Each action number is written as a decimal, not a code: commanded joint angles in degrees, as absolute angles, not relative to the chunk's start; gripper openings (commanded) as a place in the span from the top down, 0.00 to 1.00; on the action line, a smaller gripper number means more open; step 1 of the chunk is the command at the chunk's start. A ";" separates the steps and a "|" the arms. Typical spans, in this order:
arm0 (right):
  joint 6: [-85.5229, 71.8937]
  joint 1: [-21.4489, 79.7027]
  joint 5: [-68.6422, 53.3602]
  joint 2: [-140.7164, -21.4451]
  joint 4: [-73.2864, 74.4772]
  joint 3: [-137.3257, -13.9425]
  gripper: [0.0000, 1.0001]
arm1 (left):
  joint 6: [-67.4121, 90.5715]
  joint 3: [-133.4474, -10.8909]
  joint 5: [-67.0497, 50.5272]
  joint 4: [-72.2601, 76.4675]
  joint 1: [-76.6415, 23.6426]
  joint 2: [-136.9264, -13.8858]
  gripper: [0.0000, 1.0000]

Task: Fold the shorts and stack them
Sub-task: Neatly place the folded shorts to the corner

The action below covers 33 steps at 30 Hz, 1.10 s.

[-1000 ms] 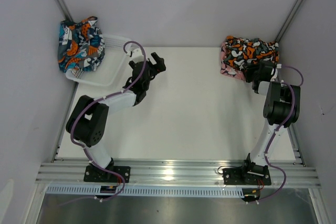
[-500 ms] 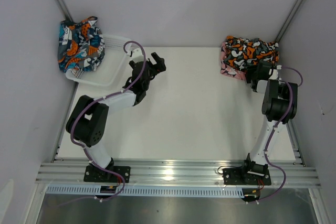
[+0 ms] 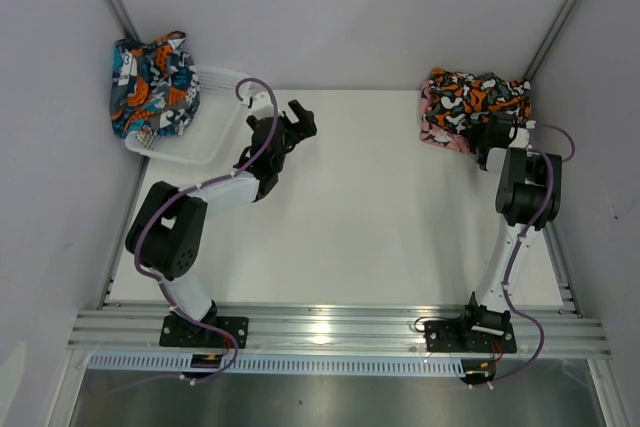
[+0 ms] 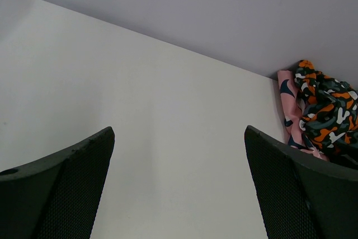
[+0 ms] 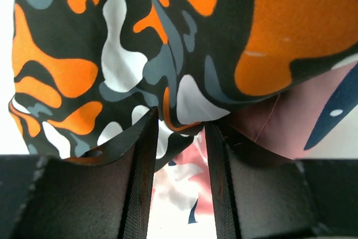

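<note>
straddling the black shorts (image 5: 112,43), right gripper (image 5: 179,134) pinching or not, cannot tell; left gripper (image 4: 179,132) spread.

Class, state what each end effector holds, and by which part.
Left end effector: nothing, open. Right end effector: fingers either side of the lower edge of the black shorts; firm grip cannot be told.

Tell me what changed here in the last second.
The right arm swung slightly left, the right gripper staying at the black shorts with orange-white blotches; whether it grips is unclear. The open left gripper, teal-navy patterned shorts and white plastic mesh basket stayed put.
</note>
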<state>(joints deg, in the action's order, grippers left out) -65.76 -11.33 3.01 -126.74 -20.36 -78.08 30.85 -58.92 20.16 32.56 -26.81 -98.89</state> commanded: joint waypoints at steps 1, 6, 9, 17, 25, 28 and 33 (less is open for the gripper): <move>-65.21 -11.07 6.33 -127.97 -20.04 -80.77 0.59 | 30.32 -59.41 19.07 35.86 -26.19 -98.79 0.01; -66.44 -10.90 6.42 -128.06 -20.21 -80.33 0.73 | 30.32 -59.77 18.81 35.68 -26.19 -99.14 0.01; -67.23 -11.42 4.93 -128.50 -20.65 -80.51 0.94 | 30.32 -59.94 18.72 35.60 -26.19 -99.14 0.01; -70.04 -13.36 0.70 -121.22 -20.57 -74.98 1.00 | 30.41 -60.20 18.19 35.25 -26.19 -99.58 0.01; -71.45 -16.34 -6.40 -119.44 -21.18 -73.65 1.00 | 30.41 -60.56 18.02 34.80 -26.19 -99.76 0.01; -71.89 -17.05 -7.82 -119.09 -21.27 -73.48 1.00 | 30.59 -60.82 17.67 34.72 -26.28 -99.93 0.01; -73.65 -18.37 -10.89 -118.48 -22.14 -71.64 1.00 | 30.59 -61.00 17.58 34.54 -26.28 -100.02 0.01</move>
<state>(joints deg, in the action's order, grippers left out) -72.03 -17.30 -8.51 -122.19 -19.90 -73.21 30.92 -58.94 18.59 32.49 -26.79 -99.61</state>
